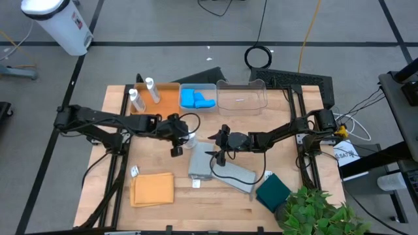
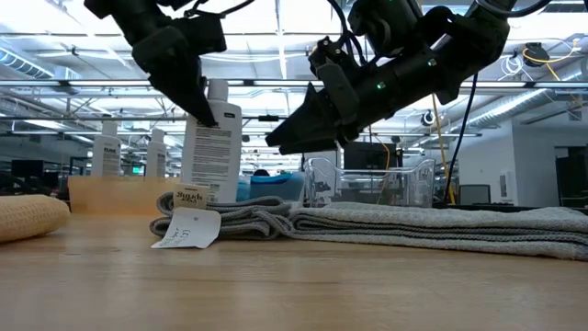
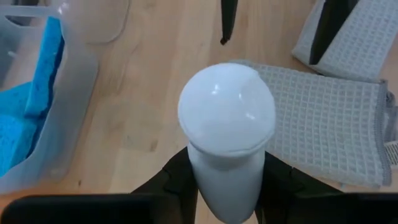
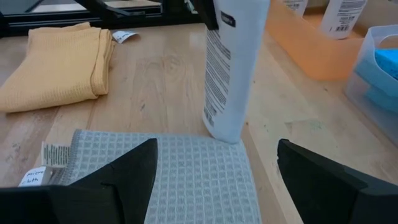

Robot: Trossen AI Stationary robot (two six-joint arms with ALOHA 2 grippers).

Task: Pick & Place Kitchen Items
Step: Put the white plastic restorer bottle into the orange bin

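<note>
A pale wooden counter stood in a workshop with a grey floor, carrying an orange tray and two clear bins at its far side. The left claw was clamped on a white capped bottle, its fingers pressed to either side just below the rounded cap. The bottle stood upright near the middle of the counter, long axis vertical and cap up, its base just beside the edge of a grey cloth; whether the base rested on the wood or sat slightly clear of it could not be told. The right claw hung over the grey cloth with its fingers spread apart and nothing between them, pointing toward the bottle. Two more white bottles stood upright in the orange tray, and blue sponges lay in the nearer clear bin. An orange cloth lay flat at the counter's front left, and a dark green cloth at the front right.
</note>
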